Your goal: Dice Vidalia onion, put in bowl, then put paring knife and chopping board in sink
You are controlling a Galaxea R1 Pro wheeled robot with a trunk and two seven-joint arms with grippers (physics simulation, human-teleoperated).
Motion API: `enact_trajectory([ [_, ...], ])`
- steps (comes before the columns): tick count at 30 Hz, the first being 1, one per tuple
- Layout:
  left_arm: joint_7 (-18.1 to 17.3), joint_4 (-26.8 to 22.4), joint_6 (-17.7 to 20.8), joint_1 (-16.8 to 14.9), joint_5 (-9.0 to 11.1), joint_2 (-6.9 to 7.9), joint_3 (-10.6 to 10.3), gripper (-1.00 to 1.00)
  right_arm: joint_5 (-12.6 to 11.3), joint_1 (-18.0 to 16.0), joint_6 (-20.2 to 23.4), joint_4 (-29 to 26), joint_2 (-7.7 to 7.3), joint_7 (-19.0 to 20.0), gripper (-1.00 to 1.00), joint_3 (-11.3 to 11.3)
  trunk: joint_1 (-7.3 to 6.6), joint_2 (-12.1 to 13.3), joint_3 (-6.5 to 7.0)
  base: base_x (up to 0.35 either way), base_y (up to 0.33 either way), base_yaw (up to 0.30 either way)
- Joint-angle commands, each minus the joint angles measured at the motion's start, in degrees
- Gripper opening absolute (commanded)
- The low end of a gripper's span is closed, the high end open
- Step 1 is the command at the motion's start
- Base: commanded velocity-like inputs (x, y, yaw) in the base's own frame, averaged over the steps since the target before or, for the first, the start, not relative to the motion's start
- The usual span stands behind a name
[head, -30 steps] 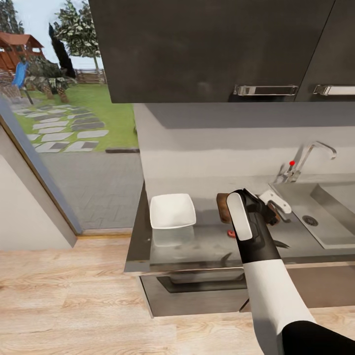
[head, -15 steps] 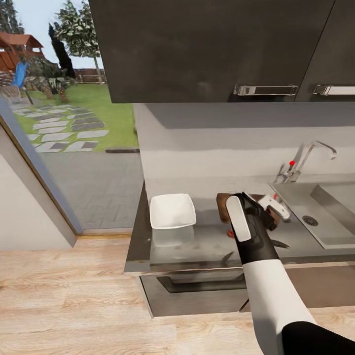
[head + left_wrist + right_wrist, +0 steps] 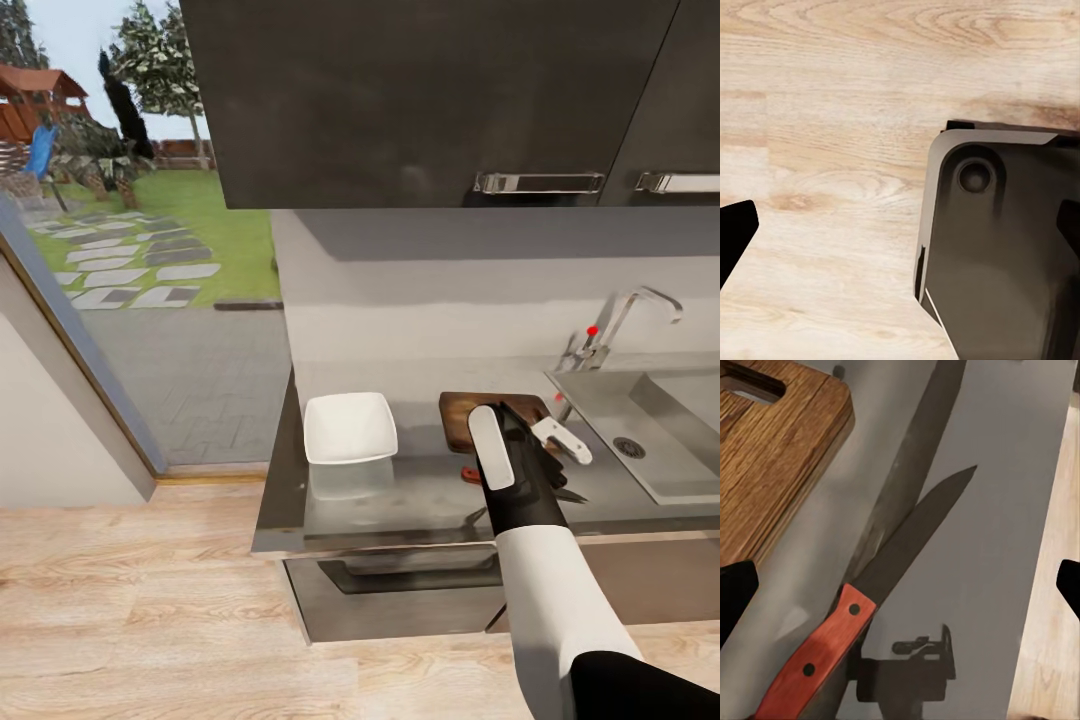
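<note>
The paring knife (image 3: 832, 645) lies flat on the grey countertop (image 3: 997, 510), its orange-red handle nearest the wrist camera and its dark blade (image 3: 919, 529) pointing away. My right gripper (image 3: 900, 592) hangs open above it, fingertips wide on either side and touching nothing. The dark-brown chopping board (image 3: 772, 457) lies beside the knife with its handle slot visible. In the head view my right gripper (image 3: 560, 452) hovers in front of the board (image 3: 470, 412), between the white bowl (image 3: 349, 427) and the sink (image 3: 655, 440). The onion is out of view. My left gripper (image 3: 900, 232) is open over the floor.
Dark wall cabinets (image 3: 430, 100) hang above the counter. The chrome tap (image 3: 612, 330) with a red dot stands behind the sink. A glass door (image 3: 90, 300) to the garden is at the left. The left wrist view looks down on the wood floor (image 3: 832, 112) and my dark base (image 3: 997, 247).
My right arm has drawn back toward the counter's front edge and lowered over the knife, uncovering more of the chopping board. Bowl, board and knife have not moved.
</note>
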Motion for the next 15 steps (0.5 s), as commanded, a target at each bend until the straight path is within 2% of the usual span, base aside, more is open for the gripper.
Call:
enact_trajectory([
  [1,0.52,-0.07,-0.14,0.01,0.60,0.10,-0.48,1.00,-0.17,-0.06,0.60,0.03,0.04,-0.23,1.00,-0.08,0.04,-0.11,-0.13,0.000,0.000,0.000],
  [15,0.52,-0.04,-0.14,0.02,0.57,0.09,-0.48,1.00,-0.26,-0.04,0.52,2.68,0.04,0.29,1.00,-0.04,0.04,-0.11,-1.12,0.000,0.007,0.000],
])
